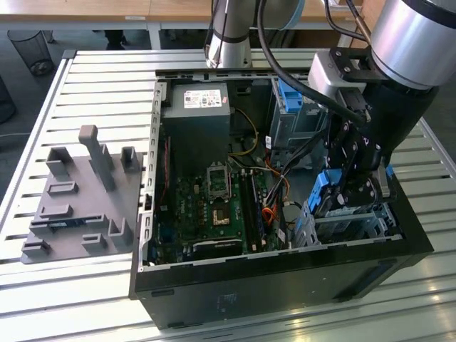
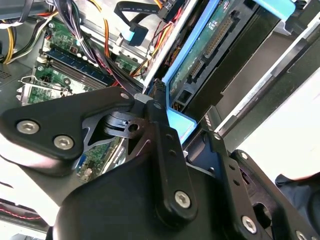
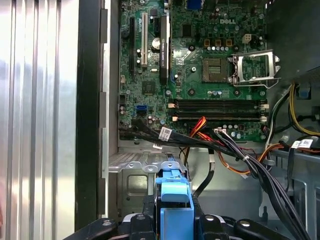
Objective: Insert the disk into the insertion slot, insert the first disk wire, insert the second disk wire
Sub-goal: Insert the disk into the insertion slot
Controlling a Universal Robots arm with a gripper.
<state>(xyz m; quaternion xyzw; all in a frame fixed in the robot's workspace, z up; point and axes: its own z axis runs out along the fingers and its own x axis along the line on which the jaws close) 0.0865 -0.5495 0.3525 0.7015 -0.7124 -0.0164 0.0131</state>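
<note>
My gripper (image 1: 343, 201) is shut on the disk (image 1: 326, 189), a drive in a bright blue caddy frame held on edge at the exterior view's right side of the open computer case. The disk hangs just above the insertion slot (image 1: 349, 226), a low silver-grey perforated cage. In the second wrist view the black fingers (image 2: 159, 127) clamp the blue frame, and the disk (image 2: 212, 42) shows its green circuit side. In the first wrist view the disk (image 3: 175, 197) sits between the fingers, with the cage's metal wall (image 3: 132, 175) right beside it.
A taller grey cage with a blue tab (image 1: 288, 107) stands further back. The motherboard (image 1: 214, 203), a power supply (image 1: 196, 110), loose black cables (image 3: 200, 142) and a blue-tipped cable (image 2: 135, 32) lie beside the bay. A grey fixture block (image 1: 82, 196) rests on the slatted table.
</note>
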